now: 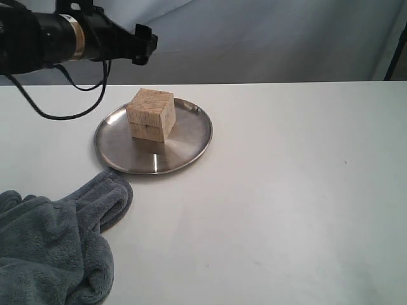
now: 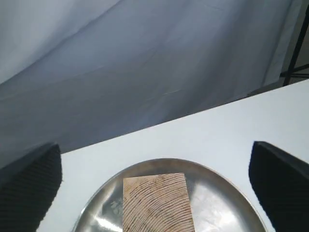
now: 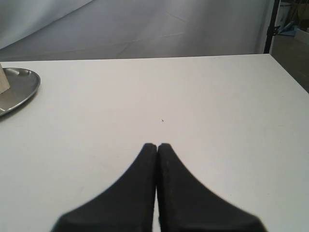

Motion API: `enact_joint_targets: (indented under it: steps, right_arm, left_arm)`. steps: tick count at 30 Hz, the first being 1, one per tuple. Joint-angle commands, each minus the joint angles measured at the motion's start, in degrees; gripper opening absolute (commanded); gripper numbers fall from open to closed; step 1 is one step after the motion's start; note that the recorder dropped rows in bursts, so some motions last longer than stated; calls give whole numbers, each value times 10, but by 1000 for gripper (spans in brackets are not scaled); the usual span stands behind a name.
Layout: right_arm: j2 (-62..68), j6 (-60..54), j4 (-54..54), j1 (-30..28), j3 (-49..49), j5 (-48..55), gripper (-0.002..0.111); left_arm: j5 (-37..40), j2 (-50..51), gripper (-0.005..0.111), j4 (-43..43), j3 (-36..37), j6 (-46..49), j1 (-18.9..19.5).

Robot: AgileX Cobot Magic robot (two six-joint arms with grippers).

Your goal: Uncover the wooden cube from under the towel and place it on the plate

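We see a white table point(image 1: 286, 210), with the towel point(image 1: 57, 248) crumpled at its near left. Farther back the wooden cube point(image 1: 151, 114) sits on the plate point(image 1: 191, 143). Above it the left gripper point(image 1: 144, 43) hangs spread wide and empty. The right gripper point(image 3: 157, 147) appears only in its wrist view, pressed closed on nothing. A grey curtain point(image 1: 267, 38) lies beyond.

Cube point(image 1: 151, 114): pale bare wood, matt, curved grain on the end face.
Plate point(image 1: 191, 146): brushed metal, shiny, reflective.
Towel point(image 1: 51, 254): thick fleece, fluffy, dull blue-grey.
Table point(image 1: 286, 190): smooth white, faint sheen.
Backdrop point(image 1: 267, 38): creased grey cloth.
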Motion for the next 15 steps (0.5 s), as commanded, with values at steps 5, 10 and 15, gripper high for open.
enact_joint_targets:
  steps: [5,10,15]
  right_arm:
    - [-4,2,-6,0,2,-1,0]
    - [-4,2,-6,0,2,-1,0]
    - [-4,2,-6,0,2,-1,0]
  left_arm:
    - [5,-170,105,1,99,-2,-1]
    - [4,-259,105,0,152,-6,-1]
    - [0,-352,105,0,220,-6,-1]
